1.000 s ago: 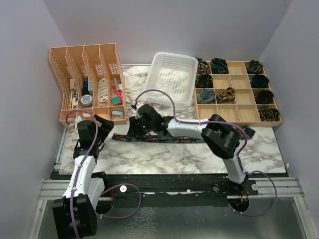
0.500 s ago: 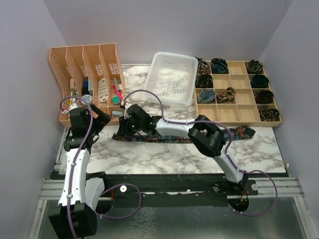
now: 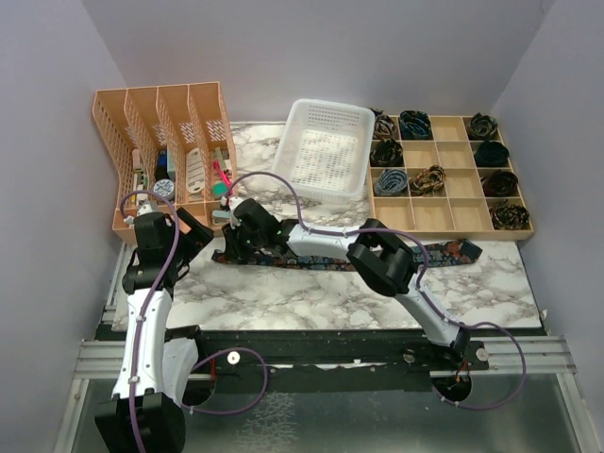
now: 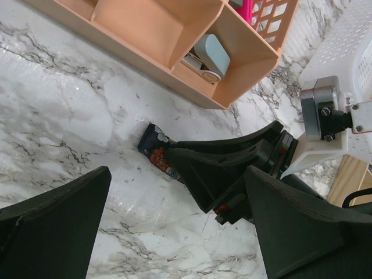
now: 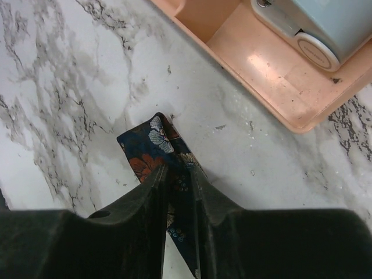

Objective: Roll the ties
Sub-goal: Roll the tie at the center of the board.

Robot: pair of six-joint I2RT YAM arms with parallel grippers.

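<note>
Top external view shows one tie lying flat on the marble table, with its long axis running from left to right across the middle of the frame. Its broad end is at the right and its narrow end at the left, just below the orange organiser. The right gripper reaches along the tie to that narrow end. In the right wrist view, its fingers are slightly apart on the cloth, and only a short tip sticks out ahead toward the upper left. So the rest of the tie lies behind this gripper, under its own arm, and a roll would probably have to start here and travel to the right. The left gripper is just to the left of the same end, spread wide and holding nothing. No brand, label or writing can be read in any view.
</note>
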